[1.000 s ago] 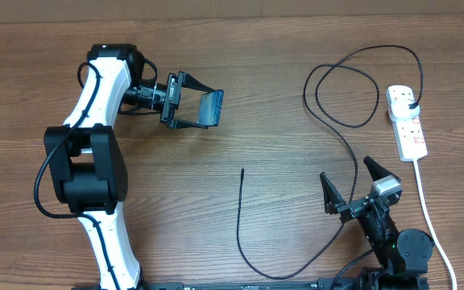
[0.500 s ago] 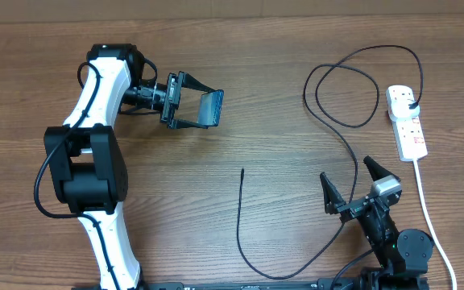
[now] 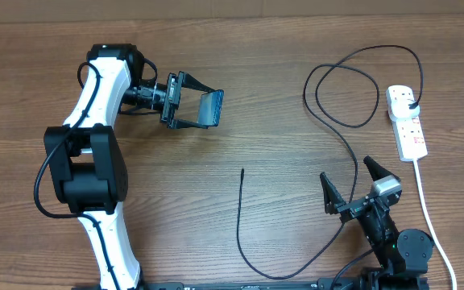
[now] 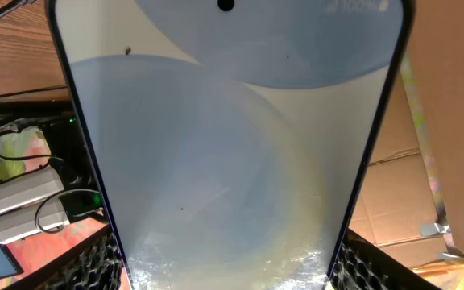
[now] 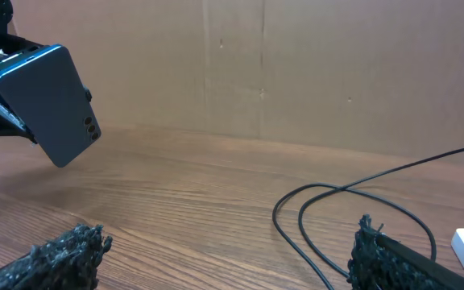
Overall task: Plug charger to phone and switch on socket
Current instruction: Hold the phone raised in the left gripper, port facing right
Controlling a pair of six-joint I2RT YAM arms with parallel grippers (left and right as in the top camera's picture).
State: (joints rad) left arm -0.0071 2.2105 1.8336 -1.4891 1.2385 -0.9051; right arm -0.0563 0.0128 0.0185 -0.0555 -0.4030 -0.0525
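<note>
Nothing is changing over the last second (both arms idle). I am holding the slim blue-screened smartphone (image 3: 209, 108) pinched in the left hand (image 3: 214, 109), above the wooden desk (image 3: 280, 80). The right hand (image 3: 345, 167) is sitting spread, empty. The thin black charger cable (image 3: 240, 234) is lying unplugged and well apart from the smartphone, so plugging is still pending.

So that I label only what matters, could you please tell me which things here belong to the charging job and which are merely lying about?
Job: phone, held aloft; charger; socket with its white cord.
Lying about: cardboard wall; grey boxes seen past the phone.
</note>
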